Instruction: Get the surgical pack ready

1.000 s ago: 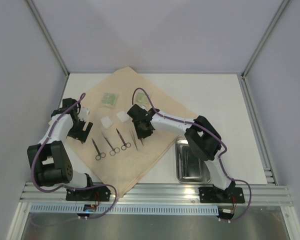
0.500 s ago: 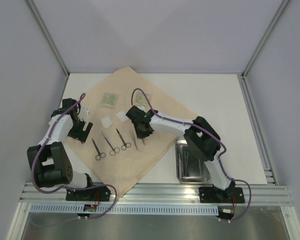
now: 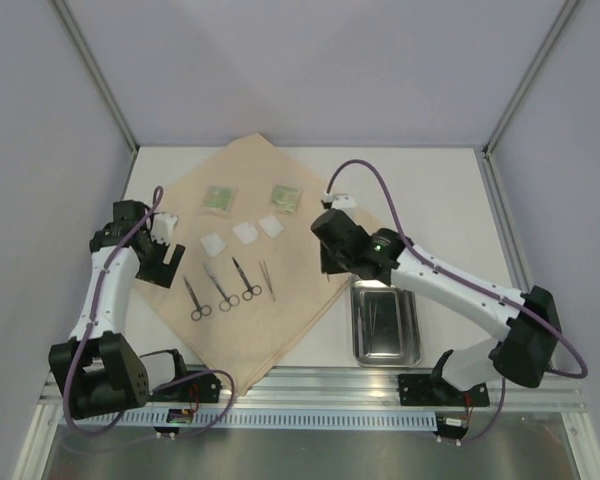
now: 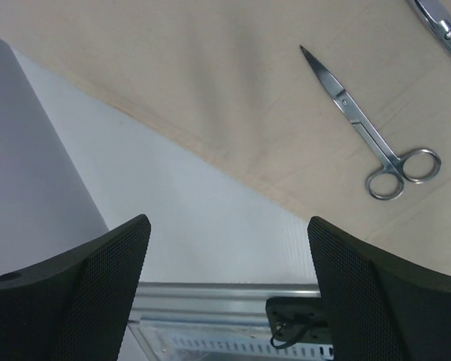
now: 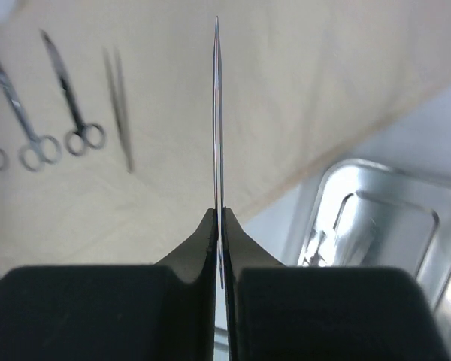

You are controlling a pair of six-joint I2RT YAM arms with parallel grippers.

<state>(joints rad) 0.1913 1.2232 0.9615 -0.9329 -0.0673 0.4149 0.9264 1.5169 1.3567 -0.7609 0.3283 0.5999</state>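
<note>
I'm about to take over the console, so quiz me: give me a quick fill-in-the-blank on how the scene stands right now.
The right end effector is shut on a thin metal instrument, while the left end effector is ____ and holds nothing.
____ pairs of scissors lie on the tan cloth.
Two ____ packets lie on the far part of the cloth.
Missing words: open; three; green.
</note>
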